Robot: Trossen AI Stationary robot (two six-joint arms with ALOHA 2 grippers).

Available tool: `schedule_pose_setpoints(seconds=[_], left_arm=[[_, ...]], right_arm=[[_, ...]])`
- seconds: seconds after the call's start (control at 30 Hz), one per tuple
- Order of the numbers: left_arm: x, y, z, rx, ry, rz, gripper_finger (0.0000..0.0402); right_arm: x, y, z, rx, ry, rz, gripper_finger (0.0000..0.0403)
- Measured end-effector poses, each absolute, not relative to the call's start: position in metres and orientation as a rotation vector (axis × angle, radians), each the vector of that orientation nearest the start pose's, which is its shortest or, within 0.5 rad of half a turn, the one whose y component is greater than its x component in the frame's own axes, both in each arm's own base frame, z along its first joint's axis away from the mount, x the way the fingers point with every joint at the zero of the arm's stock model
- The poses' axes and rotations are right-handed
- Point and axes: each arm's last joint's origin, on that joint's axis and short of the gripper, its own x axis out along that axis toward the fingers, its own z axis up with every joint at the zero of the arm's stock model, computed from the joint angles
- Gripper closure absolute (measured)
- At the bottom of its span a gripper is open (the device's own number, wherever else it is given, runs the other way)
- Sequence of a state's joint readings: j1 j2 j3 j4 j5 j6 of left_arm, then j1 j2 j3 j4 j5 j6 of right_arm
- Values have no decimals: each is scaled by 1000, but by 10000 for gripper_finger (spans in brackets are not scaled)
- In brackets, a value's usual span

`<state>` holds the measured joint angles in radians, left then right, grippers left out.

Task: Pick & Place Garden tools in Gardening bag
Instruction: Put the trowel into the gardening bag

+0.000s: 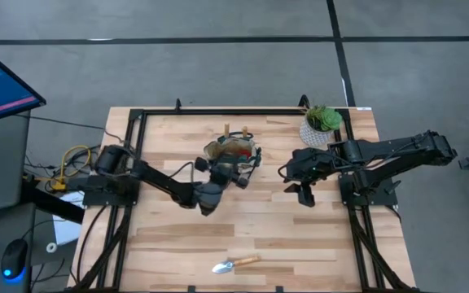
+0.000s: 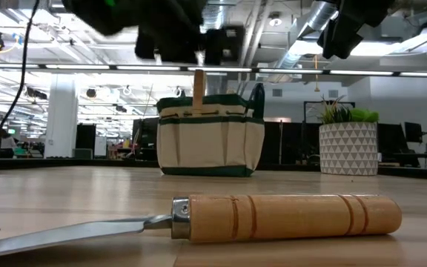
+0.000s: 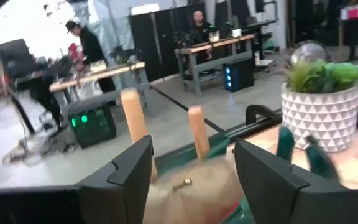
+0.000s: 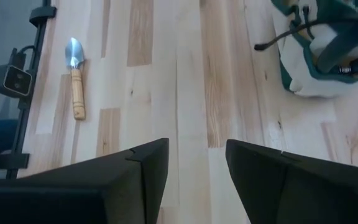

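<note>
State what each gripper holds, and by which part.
Nothing. The left gripper is open over the bag; the right gripper is open above bare table.

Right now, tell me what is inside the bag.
Two wooden handles stick up from the bag, and something red shows in its mouth. The left gripper covers the rest.

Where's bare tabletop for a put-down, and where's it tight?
Free: the wide strip between the gardening bag and the trowel near the front edge, plus both front corners. Tight: around the bag under the left gripper, and between the right gripper and the plant pot.
</note>
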<state>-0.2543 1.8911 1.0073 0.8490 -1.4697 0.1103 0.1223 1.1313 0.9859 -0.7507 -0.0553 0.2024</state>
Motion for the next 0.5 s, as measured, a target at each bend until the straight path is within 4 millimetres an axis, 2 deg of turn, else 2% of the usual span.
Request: schedule_pose_setpoints(seconds=[0.2,0.37,0.5], left_arm=[[344,-81,260,178,105,1175,188],[306,-93,316,157,92,1157,188],[270,-95,355,111,55,1109,188]], right_arm=[[223,31,296,160,835,90,249],[236,39,296,154,763,126,249],[258,52,285,145,721,166,249]])
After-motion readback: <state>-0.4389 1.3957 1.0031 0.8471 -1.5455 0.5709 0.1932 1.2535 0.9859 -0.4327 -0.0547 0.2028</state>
